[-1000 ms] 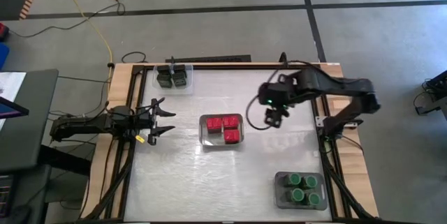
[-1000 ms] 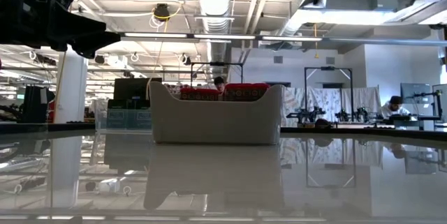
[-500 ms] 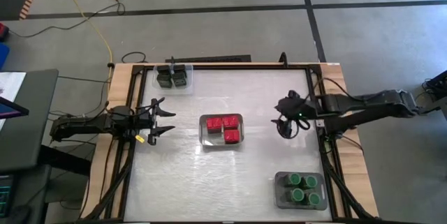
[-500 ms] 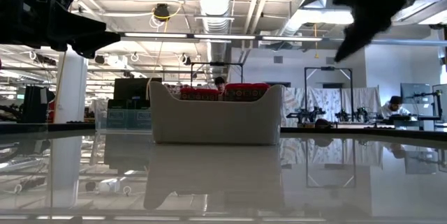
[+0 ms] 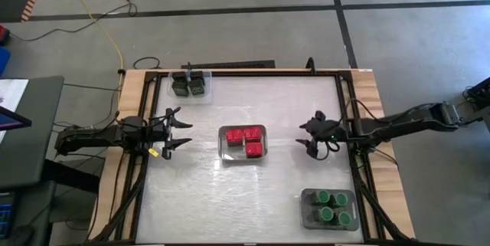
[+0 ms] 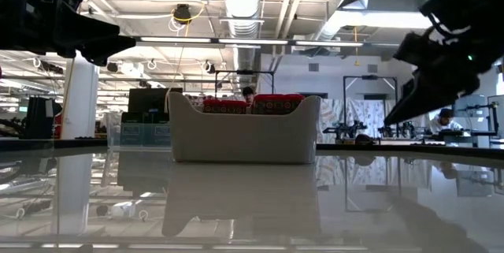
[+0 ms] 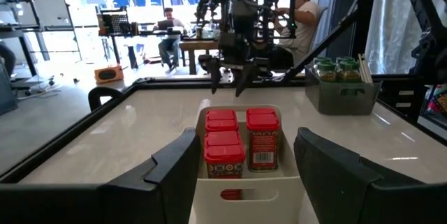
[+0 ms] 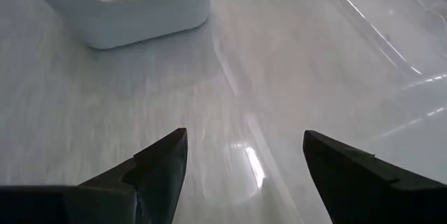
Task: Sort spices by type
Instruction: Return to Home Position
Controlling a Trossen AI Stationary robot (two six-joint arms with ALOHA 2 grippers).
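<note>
High view: the left hand hangs at the left edge of the tabletop, its fingers spread and holding nothing. The right hand hangs near the right edge, also spread and empty. Between the two, well apart from both, the white tray stands mid-tabletop with three red spices inside. The black spices sit in a clear bin at the far left corner. Four green-capped spices stand in a dark bin at the near right corner.

Low view: the white tray stands flat on the glossy tabletop, and the red tops just clear its rim. The right hand is a dark shape hanging up at the picture's right, clear of the surface. The left arm shows dark at the upper left.

Left wrist view: between this arm's own spread fingers lies the white tray with the red spices upright in it. Beyond it the right hand faces back, fingers apart. The dark bin with the green caps stands off to one side. People sit at desks in the room behind.

Right wrist view: the spread fingers frame bare tabletop. The end of the white tray shows farther off, with a red label visible through its handle slot.
</note>
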